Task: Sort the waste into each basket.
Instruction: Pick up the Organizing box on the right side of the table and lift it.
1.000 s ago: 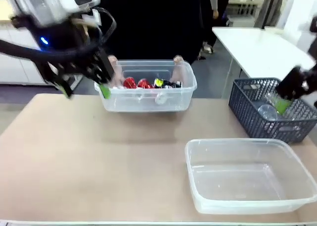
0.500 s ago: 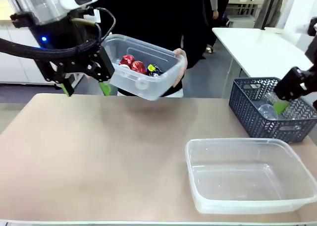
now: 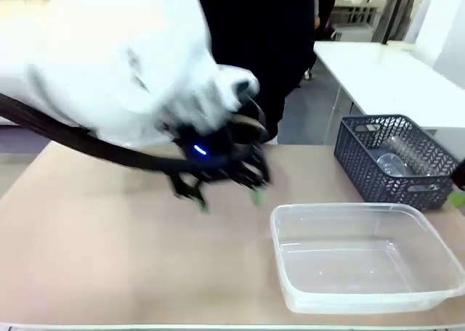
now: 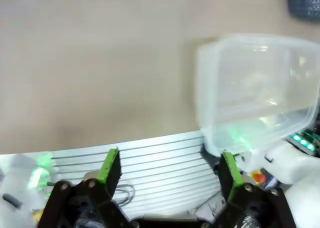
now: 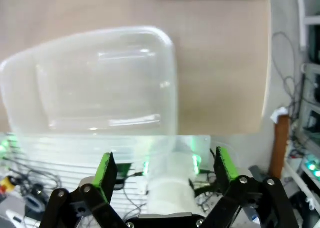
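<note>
**A:** Bottle [image 3: 396, 157] first. Where is it?
**B:** Lying in the blue crate [image 3: 356, 165] at the far right of the desk [image 3: 109, 258], behind the clear tub [image 3: 290, 291].
**A:** And the left arm?
**B:** Blurred, stretched across the middle with its wrist bent down. The left tool [image 3: 229, 202] hangs over bare desk just left of the tub, released.
**A:** The right tool [image 5: 164, 164]?
**B:** Released too, pads wide apart, looking down on the tub.
</note>
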Motion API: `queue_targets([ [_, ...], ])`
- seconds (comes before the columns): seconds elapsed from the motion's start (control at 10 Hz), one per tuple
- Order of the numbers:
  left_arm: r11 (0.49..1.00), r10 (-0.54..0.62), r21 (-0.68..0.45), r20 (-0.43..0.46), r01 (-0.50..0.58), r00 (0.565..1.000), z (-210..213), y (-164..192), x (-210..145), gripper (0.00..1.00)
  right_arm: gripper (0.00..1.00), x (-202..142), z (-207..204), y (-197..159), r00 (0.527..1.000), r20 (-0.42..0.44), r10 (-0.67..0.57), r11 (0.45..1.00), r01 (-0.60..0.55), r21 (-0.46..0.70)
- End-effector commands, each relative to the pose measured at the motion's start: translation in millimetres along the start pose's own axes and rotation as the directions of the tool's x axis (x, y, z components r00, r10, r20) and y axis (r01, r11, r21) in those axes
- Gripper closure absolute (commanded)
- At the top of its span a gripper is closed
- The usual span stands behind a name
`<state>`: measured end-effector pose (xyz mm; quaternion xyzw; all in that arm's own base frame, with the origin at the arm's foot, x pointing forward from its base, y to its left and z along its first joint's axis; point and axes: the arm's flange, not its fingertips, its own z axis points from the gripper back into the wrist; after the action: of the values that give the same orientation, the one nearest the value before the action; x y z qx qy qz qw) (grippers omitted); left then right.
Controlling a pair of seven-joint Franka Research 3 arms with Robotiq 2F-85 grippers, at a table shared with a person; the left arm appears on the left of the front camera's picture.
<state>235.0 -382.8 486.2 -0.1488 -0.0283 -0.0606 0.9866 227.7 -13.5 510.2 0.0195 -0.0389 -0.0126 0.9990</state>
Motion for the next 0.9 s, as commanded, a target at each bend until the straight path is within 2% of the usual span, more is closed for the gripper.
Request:
queue_targets([
  [0.0, 0.998, -0.063, -0.006, -0.034, 0.063, 0.997, -40.0, -41.4, 24.0, 0.00, 0.00, -28.4, -93.6, -34.5, 1.000, -0.001, 0.014, 1.000, -0.014, 0.004],
  [0.1, 0.997, -0.050, 0.059, -0.047, 0.053, 0.998, -69.4, -53.9, 24.9, 0.00, 0.00, -25.3, -108.7, -41.5, 1.000, -0.010, 0.025, 0.999, -0.025, 0.026],
  [0.2, 0.994, -0.011, 0.112, -0.079, 0.020, 0.997, -83.3, -55.5, 25.6, 0.00, 0.00, -20.9, -117.3, -41.8, 1.000, -0.018, -0.010, 0.998, 0.011, 0.056],
  [0.3, 0.998, -0.065, -0.011, -0.050, 0.064, 0.997, -56.3, -43.2, 0.3, 0.00, 0.00, 12.2, -14.6, -37.2, 0.999, -0.031, -0.012, 1.000, 0.012, 0.019],
  [0.5, 0.998, -0.065, -0.011, -0.050, 0.064, 0.997, -56.3, -43.2, 0.3, 0.00, 0.00, 12.2, -14.6, -37.2, 0.999, -0.031, -0.012, 1.000, 0.012, 0.019],
  [0.6, 0.998, -0.061, 0.019, -0.079, 0.063, 0.995, -77.8, -48.9, 10.9, 0.00, 0.00, 21.1, -23.0, -42.8, 0.999, -0.042, -0.017, 0.999, 0.018, 0.029],
  [0.7, 0.997, -0.042, 0.066, -0.067, 0.046, 0.997, -94.7, -53.4, 9.9, 0.00, 0.00, 32.9, -57.0, -33.2, 0.996, -0.087, -0.005, 1.000, 0.006, 0.013],
  [0.8, 0.997, -0.013, 0.080, -0.108, 0.022, 0.994, -108.5, -52.6, 12.5, 0.00, 0.00, 36.9, -81.2, -32.2, 0.994, -0.105, -0.017, 1.000, 0.017, 0.005],
])
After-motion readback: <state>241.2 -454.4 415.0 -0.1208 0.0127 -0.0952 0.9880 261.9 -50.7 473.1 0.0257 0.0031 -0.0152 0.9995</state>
